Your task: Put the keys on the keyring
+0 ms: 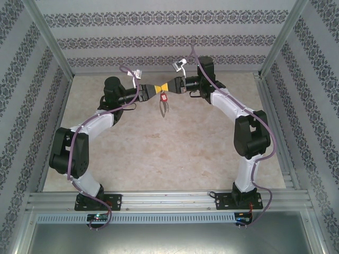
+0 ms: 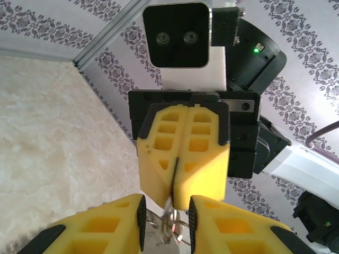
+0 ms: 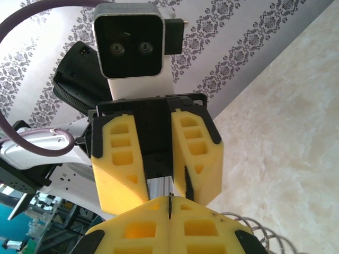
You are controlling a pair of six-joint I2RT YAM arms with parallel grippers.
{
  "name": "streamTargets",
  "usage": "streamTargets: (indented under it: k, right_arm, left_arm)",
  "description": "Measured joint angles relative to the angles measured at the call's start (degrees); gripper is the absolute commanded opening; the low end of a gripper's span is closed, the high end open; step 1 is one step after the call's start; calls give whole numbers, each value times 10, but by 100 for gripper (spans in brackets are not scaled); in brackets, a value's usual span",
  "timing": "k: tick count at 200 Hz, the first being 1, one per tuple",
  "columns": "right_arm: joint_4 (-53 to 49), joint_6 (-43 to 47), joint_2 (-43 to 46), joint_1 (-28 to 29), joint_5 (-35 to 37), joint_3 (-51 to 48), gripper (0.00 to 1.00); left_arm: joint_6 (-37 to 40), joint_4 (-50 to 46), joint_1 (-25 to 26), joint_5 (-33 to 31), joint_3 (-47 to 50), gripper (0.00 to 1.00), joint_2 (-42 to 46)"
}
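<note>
My two grippers meet tip to tip above the back of the table. My right gripper (image 1: 172, 85) (image 3: 169, 202) is shut on a thin flat metal edge, which looks like the keyring. The keyring's small wire rings (image 3: 263, 233) stick out beside its lower finger, and its grey loop (image 1: 166, 109) hangs below. The keys' red tag (image 1: 163, 98) dangles under the fingertips. My left gripper (image 1: 160, 88) (image 2: 166, 214) has its jaws partly apart. Wire rings and a bit of the red tag (image 2: 178, 231) lie between its pads. Whether the pads press on them is unclear.
The beige tabletop (image 1: 175, 153) lies under both arms. Patterned walls and metal posts (image 1: 50, 37) close in the back and sides. A metal rail (image 1: 169, 201) carrying the arm bases runs along the near edge.
</note>
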State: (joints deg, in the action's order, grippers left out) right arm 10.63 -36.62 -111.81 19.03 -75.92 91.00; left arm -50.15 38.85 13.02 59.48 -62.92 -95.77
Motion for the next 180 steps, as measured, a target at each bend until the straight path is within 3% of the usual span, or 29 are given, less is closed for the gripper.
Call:
streamTargets:
  k: [57,76,86,104,129,160,180]
  right_arm:
    - [-20,11,0,-1,12,0,0]
    - [-24,14,0,-2,15,0,0]
    - [-24,15,1,-2,17,0,18]
    - [-27,17,5,-1,25,0,35]
    - [-10,7,34,-6,57,-24,38]
    - [44,-21,115,-41,115,-122,39]
    - [84,-28,165,-54,156,-191,45]
  left_arm:
    - [-11,11,0,3,-2,0,-10]
    - [-17,20,1,4,-2,0,-15]
    - [-20,26,1,5,-2,0,-17]
    - [-29,40,2,3,-2,0,-19]
    - [-38,55,3,0,-2,0,-20]
    - [-43,71,4,-2,-2,0,-18]
    - [-48,84,4,-2,4,0,-10]
